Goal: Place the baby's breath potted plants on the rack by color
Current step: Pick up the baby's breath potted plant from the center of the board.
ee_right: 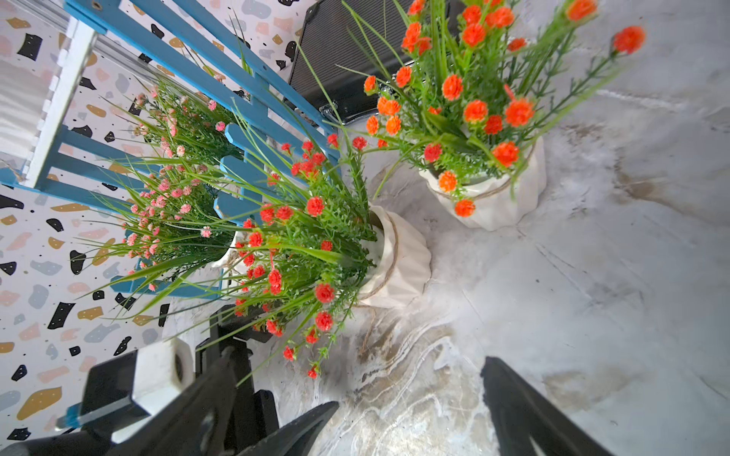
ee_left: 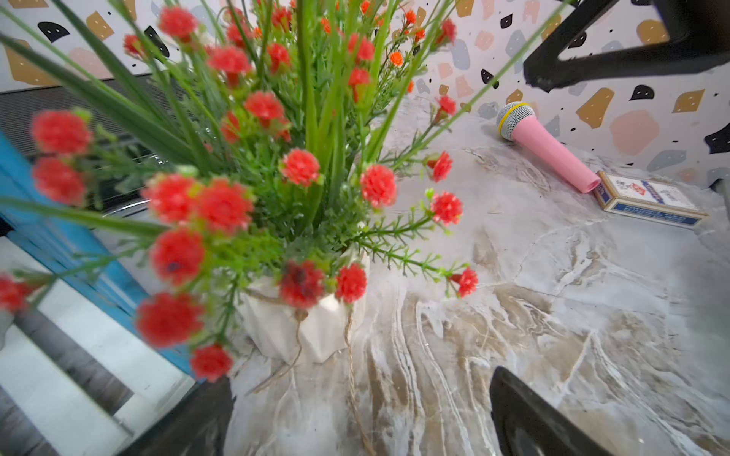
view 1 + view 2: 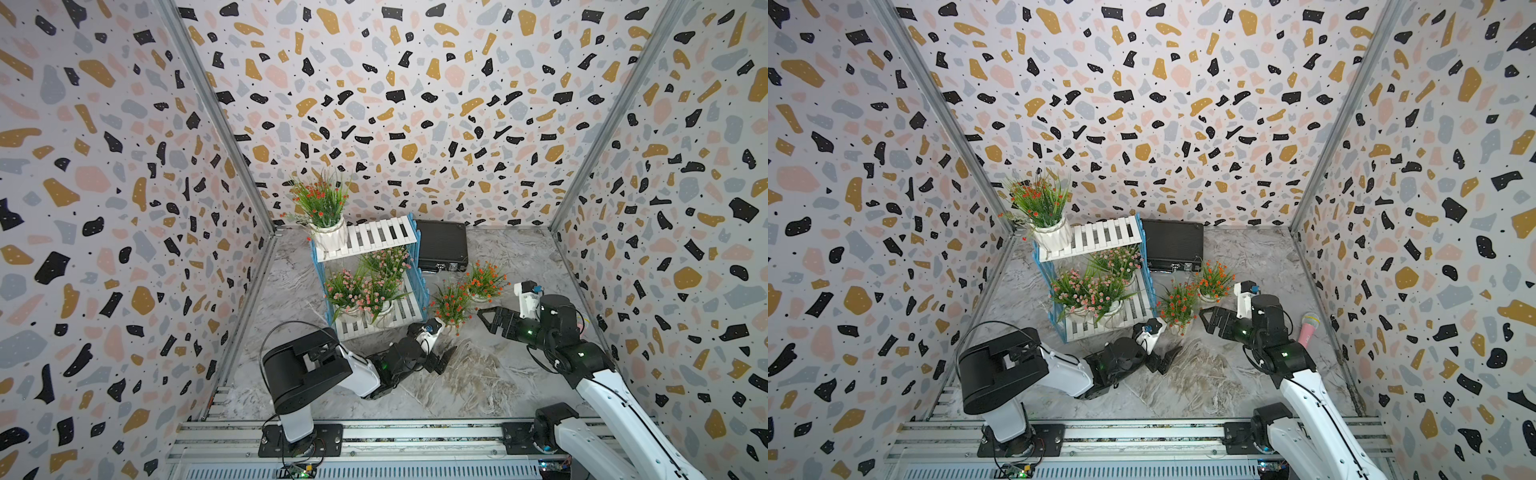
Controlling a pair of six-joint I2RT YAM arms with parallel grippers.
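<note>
The rack (image 3: pixel 376 236) stands at the back left, white slats between blue fence sides. One orange-red plant (image 3: pixel 322 203) sits on its top shelf. Three pink plants (image 3: pixel 365 286) fill the lower shelf. Two orange-red plants stand on the table to the rack's right, a nearer one (image 3: pixel 451 305) and a farther one (image 3: pixel 484 282). My left gripper (image 2: pixel 355 414) is open just short of the nearer plant's white pot (image 2: pixel 316 331), not touching it. My right gripper (image 1: pixel 411 418) is open and empty, to the right of both pots (image 1: pixel 399 268) (image 1: pixel 497 197).
A black briefcase (image 3: pixel 440 249) lies behind the rack's right side. By the right wall a pink toy microphone (image 2: pixel 545 150) and a card box (image 2: pixel 648 201) lie on the marbled table. The two grippers (image 3: pixel 438 351) (image 3: pixel 488 320) are close together.
</note>
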